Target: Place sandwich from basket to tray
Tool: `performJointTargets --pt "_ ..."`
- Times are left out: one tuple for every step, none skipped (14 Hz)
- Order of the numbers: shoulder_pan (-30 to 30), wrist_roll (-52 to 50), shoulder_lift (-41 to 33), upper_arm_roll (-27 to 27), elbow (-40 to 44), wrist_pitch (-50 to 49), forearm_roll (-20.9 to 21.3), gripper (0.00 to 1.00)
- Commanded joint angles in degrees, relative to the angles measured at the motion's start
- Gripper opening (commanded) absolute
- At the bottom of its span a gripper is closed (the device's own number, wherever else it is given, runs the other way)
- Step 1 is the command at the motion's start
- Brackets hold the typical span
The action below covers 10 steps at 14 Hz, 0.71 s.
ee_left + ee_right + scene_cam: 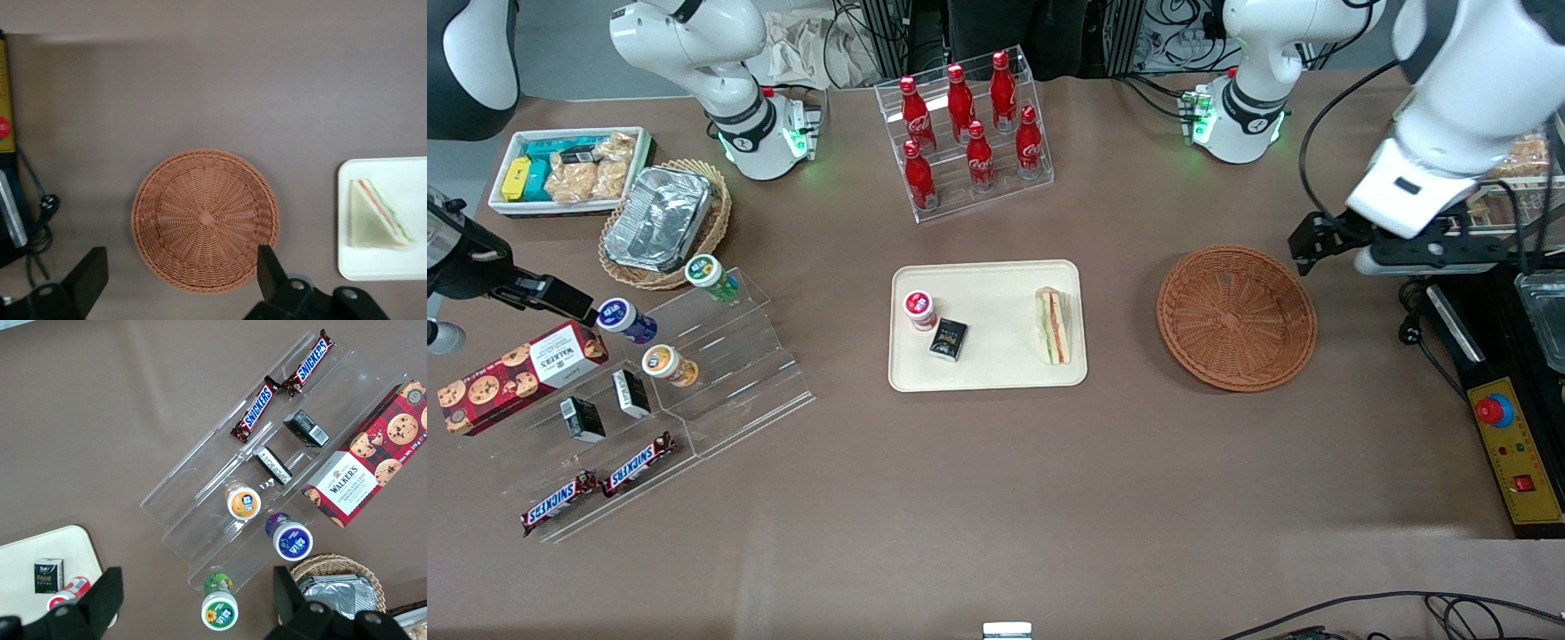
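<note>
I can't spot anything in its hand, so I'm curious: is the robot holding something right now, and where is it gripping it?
Nothing is held. The hand is open above the basket, and the sandwich lies on the tray.

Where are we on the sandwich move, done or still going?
Looks done: the sandwich lies on the tray and the basket holds nothing. Nothing in hand: the gripper is open, raised above the basket. Nothing appears left except perhaps parking the arm.
</note>
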Motion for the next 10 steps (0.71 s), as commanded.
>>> performJointTargets --pt "-0.8 3.6 -0.3 2.1 1.7 -1.9 -3.6 0.99" --pt "-0.8 3.6 0.6 2.1 2.7 -2.5 -3.4 0.99" --pt "-0.8 3.7 1.4 2.1 3.3 -2.7 -3.1 0.99" --pt "-0.8 3.6 2.5 2.1 3.9 -2.7 -3.2 0.99" --pt "-0.8 3.7 3.7 2.1 5.7 -2.7 -3.0 0.99" --pt "-0.8 3.6 4.8 2.1 7.2 -3.3 -3.0 0.99" --pt "-0.8 3.7 5.7 2.1 8.7 -4.2 -3.0 0.99" --pt "-0.8 3.7 6.2 2.1 9.5 -4.8 -2.8 0.99" --pt "-0.8 3.7 6.1 2.1 9.5 -4.8 -1.5 0.99" --pt "-0.8 3.8 5.7 2.1 9.4 -4.7 -0.5 0.99"
